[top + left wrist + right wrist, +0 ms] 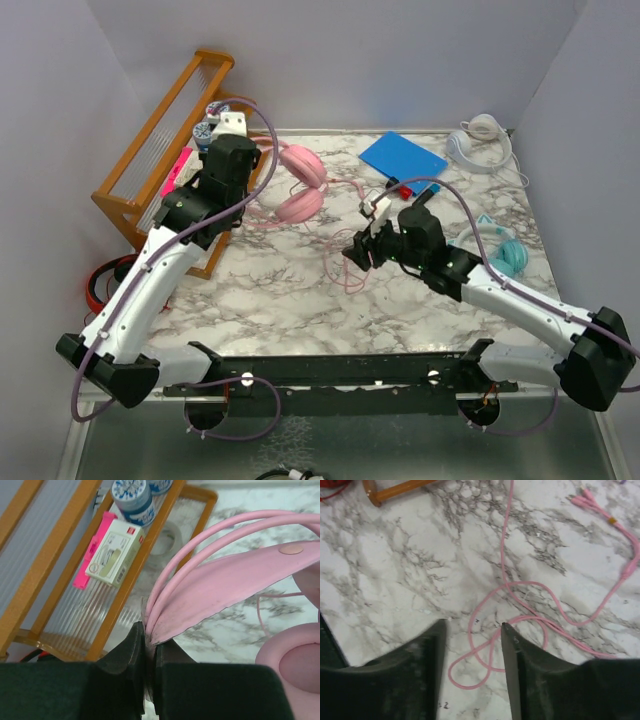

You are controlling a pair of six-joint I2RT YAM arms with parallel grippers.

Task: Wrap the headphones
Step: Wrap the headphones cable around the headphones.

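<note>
Held the pink headphones (300, 185) by the headband in the tightly clamped left pincer (149, 635), high above the back-left of the desk (260, 300): band toward the left, cups toward the middle, long axis crosswise. Hung the right pincer (472, 630), jaws apart and empty, above the loose cable (503, 540); probably best pinched at a loop and wound gently.
</note>
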